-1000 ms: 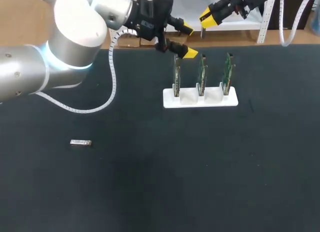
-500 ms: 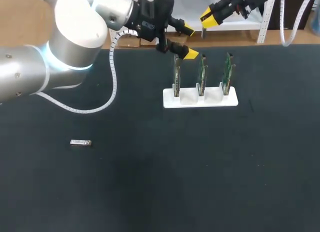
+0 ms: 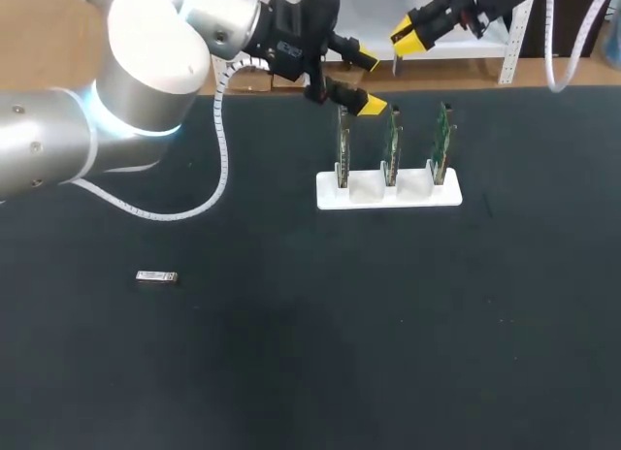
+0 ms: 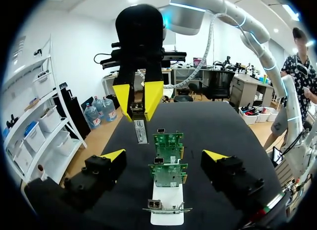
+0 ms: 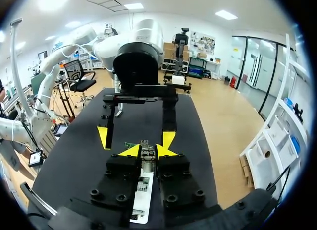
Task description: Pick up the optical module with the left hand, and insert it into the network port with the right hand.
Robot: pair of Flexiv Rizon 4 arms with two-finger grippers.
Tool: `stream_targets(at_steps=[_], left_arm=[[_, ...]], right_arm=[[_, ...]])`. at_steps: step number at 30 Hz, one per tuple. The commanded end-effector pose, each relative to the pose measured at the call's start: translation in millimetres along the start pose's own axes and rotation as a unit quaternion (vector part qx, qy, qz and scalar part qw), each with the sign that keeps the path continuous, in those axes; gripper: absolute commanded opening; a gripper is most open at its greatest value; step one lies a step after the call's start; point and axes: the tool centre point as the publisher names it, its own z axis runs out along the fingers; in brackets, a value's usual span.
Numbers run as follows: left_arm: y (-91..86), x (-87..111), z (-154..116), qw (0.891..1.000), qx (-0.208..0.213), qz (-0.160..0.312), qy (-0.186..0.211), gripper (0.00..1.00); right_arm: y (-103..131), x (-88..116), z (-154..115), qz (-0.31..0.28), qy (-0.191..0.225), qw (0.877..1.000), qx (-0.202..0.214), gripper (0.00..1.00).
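the left end effector (image 3: pixel 367 80) hovers over the far side of the white stand (image 3: pixel 388 193), its yellow-tipped fingers spread wide with nothing between them, the stand's three upright green circuit boards (image 3: pixel 391 144) lined up ahead of it. the right end effector (image 5: pixel 148 150), beyond the stand's far side, pinches a silver optical module (image 4: pixel 140 131) that hangs down toward the stand. a second optical module (image 3: pixel 156 276) lies flat on the black table (image 3: pixel 310 353), well apart from the stand on the left arm's side. a network port (image 4: pixel 160 131) sits at a board's upper edge.
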Motion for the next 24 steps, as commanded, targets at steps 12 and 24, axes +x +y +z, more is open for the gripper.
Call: stream_targets(at_steps=[12,24], left_arm=[[1.0,-1.6,0.3,1.000,0.001,-0.002,0.004,1.00],[1.0,-1.6,0.3,1.000,0.001,-0.002,0.004,1.00]], right_arm=[[11.5,16.6,4.6,0.020,-0.012,1.000,0.013,0.00],[19.0,20.1,10.7,0.023,-0.009,1.000,0.018,0.00]])
